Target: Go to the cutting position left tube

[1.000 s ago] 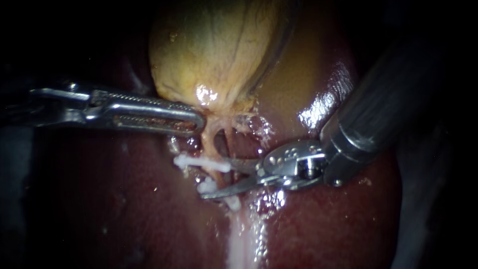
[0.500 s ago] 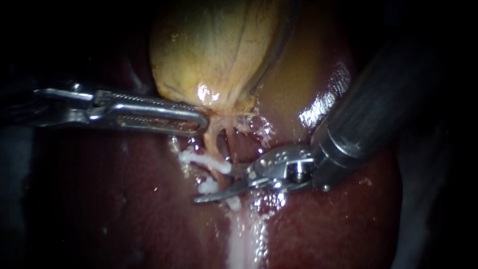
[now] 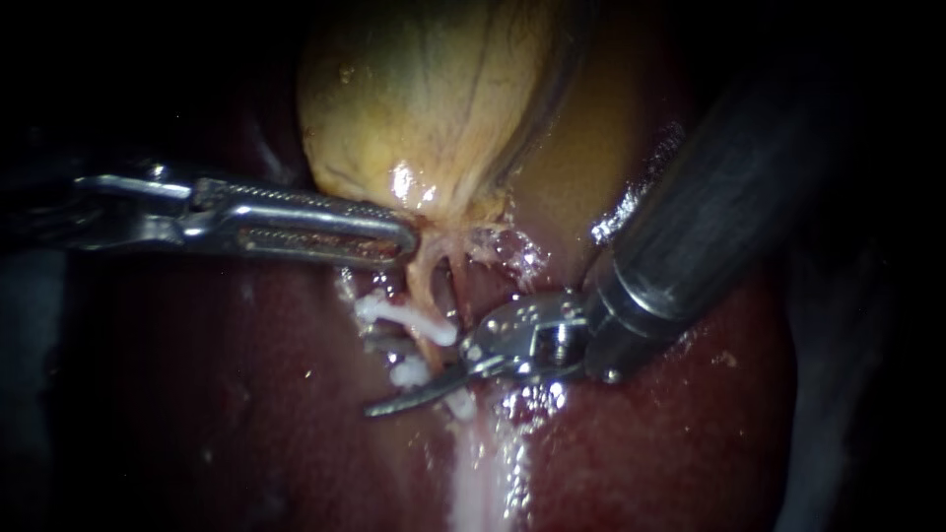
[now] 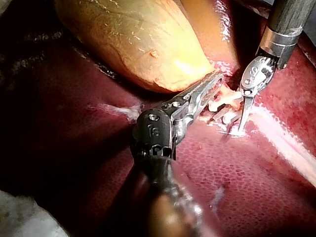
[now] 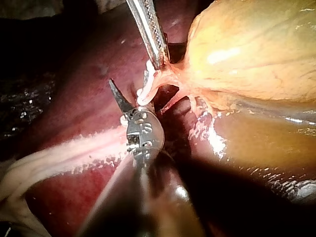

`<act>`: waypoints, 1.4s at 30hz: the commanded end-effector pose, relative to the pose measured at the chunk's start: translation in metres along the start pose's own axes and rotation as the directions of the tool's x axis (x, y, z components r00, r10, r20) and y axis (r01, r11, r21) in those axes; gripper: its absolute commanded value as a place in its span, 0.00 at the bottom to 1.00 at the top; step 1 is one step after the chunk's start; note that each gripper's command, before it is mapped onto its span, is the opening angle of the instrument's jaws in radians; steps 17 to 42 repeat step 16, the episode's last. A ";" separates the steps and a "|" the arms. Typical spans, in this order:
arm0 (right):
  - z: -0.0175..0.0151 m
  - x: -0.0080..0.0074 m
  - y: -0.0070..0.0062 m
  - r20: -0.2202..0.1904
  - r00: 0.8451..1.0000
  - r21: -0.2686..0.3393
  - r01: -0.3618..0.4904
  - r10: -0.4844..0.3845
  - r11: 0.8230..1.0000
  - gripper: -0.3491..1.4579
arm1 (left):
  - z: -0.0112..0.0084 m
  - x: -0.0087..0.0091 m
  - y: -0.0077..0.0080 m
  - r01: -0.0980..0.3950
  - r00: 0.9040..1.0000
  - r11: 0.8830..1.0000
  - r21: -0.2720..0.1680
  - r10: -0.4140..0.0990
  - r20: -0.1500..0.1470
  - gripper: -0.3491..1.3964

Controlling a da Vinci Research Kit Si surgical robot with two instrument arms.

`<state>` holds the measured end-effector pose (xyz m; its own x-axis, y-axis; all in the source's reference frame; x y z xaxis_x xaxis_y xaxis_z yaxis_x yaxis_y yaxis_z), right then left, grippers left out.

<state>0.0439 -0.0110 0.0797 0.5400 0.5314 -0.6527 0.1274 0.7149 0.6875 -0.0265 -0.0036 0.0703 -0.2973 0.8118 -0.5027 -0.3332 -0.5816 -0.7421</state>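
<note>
Glistening dark-red liver (image 3: 246, 414), the yellowish gallbladder (image 3: 424, 99) and a white-clipped tube (image 3: 422, 288) directly on it.

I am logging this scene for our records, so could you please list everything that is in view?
gallbladder: one, yellow-tan, above centre in the endoscope view.
liver: one, dark red, beneath and around everything.
tubes: two, pale pink, running down from the gallbladder's neck.
clips: three showing, white, across the left tube.
left instrument: one, silver, end effector shut on the gallbladder's neck.
right instrument: one, silver with dark shaft, end effector open at the clipped left tube.
</note>
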 end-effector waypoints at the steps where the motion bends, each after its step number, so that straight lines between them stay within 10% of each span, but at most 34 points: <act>1: 0.0000 0.0000 0.0001 -0.002 1.000 -0.002 0.000 0.000 1.000 0.80 | 0.0000 0.0000 0.0000 0.000 1.000 1.000 0.000 0.000 0.000 0.00; 42: 0.0000 -0.0001 0.0003 -0.004 1.000 -0.001 0.001 -0.001 1.000 0.81 | 0.0001 0.0000 0.0000 0.000 1.000 1.000 0.001 0.000 0.000 0.00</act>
